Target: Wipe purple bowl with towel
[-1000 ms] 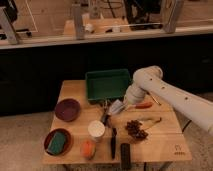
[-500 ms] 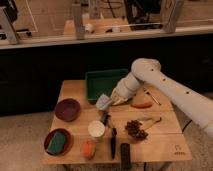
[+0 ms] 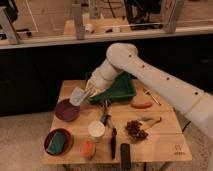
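Wood makes up the small surface [image 3: 165, 142], which stands on a grey speckled floor [image 3: 20, 145]. Behind it is a dark wall [image 3: 40, 75] with a pale ledge [image 3: 50, 40] along its top.

At the front left corner sits a red-brown bowl [image 3: 50, 150] with a green sponge [image 3: 58, 142] inside it. Just behind that is the purple bowl [image 3: 65, 111], near the left edge. The towel [image 3: 78, 96] overlaps the bowl's far right rim in the picture; I cannot tell if the two touch. The gripper [image 3: 84, 95] is just to the right of the towel, high over the surface, and its fingers [image 3: 88, 93] are pressed together, pinching the towel.

Next come a small orange thing [image 3: 88, 148] at the front edge and a white cup [image 3: 96, 129] behind it. A green bin [image 3: 120, 90] sits at the back, partly hidden by the white arm [image 3: 150, 75]. The arm reaches in from the right. A brown dried bunch [image 3: 135, 130] lies right of the middle, and a long orange thing [image 3: 141, 105] lies behind it.

A second ago the gripper and towel were near the middle of the surface, in front of the green bin. Now they have moved left, over to the purple bowl. The bowls and the cup have stayed where they were.
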{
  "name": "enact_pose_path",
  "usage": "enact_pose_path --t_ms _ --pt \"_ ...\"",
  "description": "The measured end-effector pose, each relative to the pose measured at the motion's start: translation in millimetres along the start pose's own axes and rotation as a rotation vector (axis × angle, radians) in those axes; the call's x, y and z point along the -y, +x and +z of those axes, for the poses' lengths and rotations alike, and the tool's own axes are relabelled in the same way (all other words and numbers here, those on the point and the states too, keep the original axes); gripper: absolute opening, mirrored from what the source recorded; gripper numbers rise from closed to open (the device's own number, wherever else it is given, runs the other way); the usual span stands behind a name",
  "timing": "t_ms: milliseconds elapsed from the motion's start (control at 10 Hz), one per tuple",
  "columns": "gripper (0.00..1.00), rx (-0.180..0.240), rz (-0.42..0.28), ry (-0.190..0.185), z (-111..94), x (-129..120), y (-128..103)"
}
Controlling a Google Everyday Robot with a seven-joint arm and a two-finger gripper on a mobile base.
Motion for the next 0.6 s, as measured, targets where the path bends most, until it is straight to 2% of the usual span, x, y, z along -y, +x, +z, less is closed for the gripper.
enact_pose_path --t_ms 200,300,500,600 --pt "0.00 -0.028 -0.059 -0.029 31.1 22.7 -27.8" --pt "0.00 -0.052 -0.086 -0.060 52.0 35.9 -41.2" --pt "0.00 -0.078 -0.095 -0.134 84.9 50.2 -49.2" --pt "0.00 -0.086 -0.095 -0.150 91.2 52.5 -49.6"
